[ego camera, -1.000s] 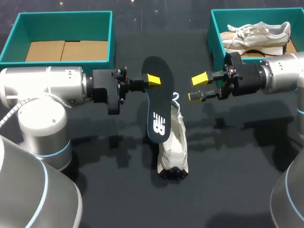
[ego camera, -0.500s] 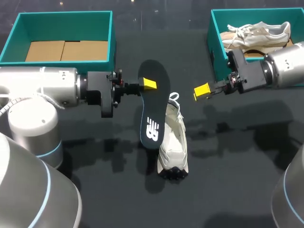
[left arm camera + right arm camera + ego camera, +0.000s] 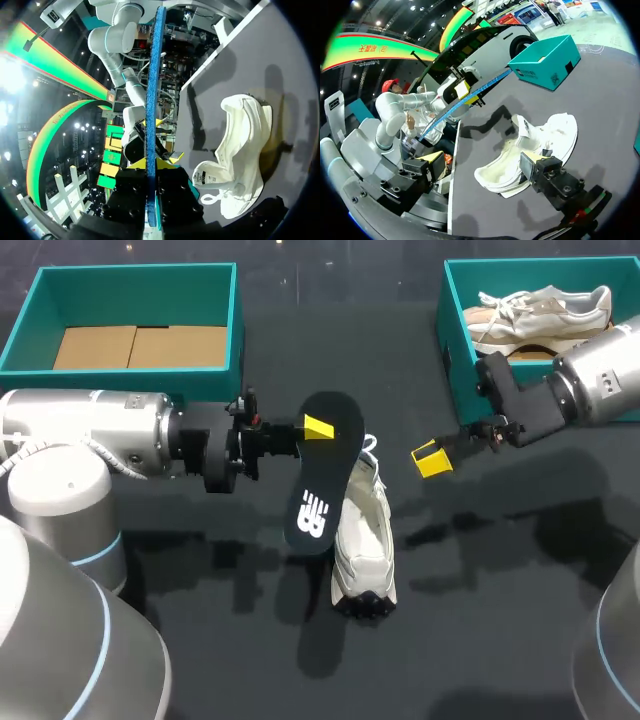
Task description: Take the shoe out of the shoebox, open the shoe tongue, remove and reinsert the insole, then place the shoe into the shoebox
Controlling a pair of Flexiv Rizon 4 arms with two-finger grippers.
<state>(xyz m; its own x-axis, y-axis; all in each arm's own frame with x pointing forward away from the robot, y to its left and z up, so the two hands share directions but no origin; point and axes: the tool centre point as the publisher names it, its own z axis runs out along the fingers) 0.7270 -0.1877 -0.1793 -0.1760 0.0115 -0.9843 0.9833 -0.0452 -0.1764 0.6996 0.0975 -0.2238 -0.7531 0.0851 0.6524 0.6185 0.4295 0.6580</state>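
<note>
left tool [image 3: 317,427] clamping insole [image 3: 322,480], shoe [image 3: 366,540] beside

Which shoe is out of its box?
The white shoe lying on the table near the black insole held in the left tool. The other shoe lies in the right shoebox.

On table [image 3: 480,640]: shoe [image 3: 365,540], insole [image 3: 325,475] aloft beside it

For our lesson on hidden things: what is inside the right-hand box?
A pale shoe lies in the box, on brown card. The right arm covers the box's near part, so what lies there cannot be seen.
</note>
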